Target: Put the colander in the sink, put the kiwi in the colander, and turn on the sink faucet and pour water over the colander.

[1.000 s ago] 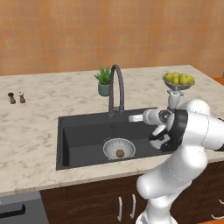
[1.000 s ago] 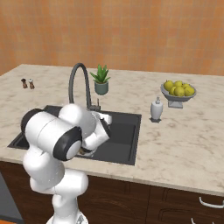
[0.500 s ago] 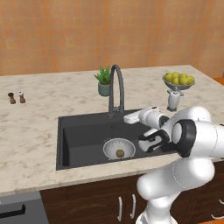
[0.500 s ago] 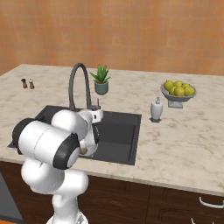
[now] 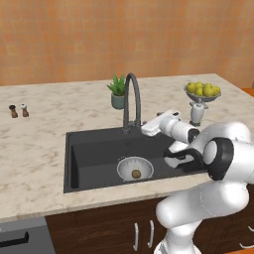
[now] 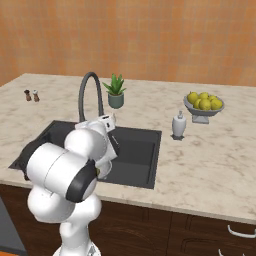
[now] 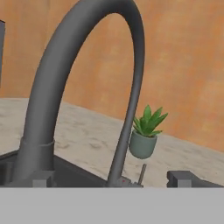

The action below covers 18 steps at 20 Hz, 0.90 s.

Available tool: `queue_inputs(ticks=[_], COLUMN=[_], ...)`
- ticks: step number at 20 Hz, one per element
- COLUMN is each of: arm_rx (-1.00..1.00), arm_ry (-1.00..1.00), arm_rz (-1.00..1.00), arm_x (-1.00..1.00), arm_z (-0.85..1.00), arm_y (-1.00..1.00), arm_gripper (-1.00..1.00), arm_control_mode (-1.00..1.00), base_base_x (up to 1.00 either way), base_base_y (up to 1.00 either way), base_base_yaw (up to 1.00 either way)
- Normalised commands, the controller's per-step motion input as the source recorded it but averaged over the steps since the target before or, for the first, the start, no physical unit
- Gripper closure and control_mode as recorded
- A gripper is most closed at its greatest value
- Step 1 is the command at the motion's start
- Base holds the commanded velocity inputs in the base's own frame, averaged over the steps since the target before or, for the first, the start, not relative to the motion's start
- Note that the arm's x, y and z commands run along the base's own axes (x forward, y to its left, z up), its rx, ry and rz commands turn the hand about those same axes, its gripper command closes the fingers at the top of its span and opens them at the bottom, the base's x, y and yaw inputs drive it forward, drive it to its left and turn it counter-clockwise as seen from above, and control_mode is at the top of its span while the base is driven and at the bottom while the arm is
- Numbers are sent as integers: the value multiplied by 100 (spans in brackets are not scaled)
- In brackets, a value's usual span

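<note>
The black sink [image 5: 89, 154] holds the silver colander [image 5: 124, 166] on its floor, right of centre. Inside it lies the brown kiwi [image 5: 135, 173]. Behind the basin rises the dark grey gooseneck sink faucet [image 5: 135, 96], also seen in the right base view [image 6: 85, 92]. My gripper [image 5: 145, 131] hovers over the sink's back edge, just right of the faucet's base and pointing at it. In the hand view the faucet arch [image 7: 48, 100] looms close. There my gripper [image 7: 111, 181] is open, its fingertips [image 7: 41, 179] wide apart with nothing between them. No water shows.
A small potted plant [image 5: 118, 92] stands behind the faucet. A soap dispenser [image 5: 197, 113] and a footed bowl of yellow-green fruit [image 5: 202, 92] sit on the counter to the right. Two small shakers [image 5: 17, 110] stand far left.
My arm has turned the hand and raised it a little, just right of the faucet's base. The colander and kiwi have not moved.
</note>
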Motion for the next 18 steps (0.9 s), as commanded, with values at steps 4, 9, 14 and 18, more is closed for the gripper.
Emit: queue_inputs(ticks=[4,9,14,18], arm_rx=[-12,-3,0,0], arm_ry=[0,0,1,2], arm_rz=[15,2,0,0], arm_x=[0,20,70,59], arm_z=[47,0,-1,-34], arm_y=[-72,-24,0,-2], arm_gripper=[-100,-100,-100,-100], arm_control_mode=[-100,-100,-100,-100], base_base_x=[0,0,0,0], base_base_y=[0,0,0,0], base_base_yaw=[0,0,0,0])
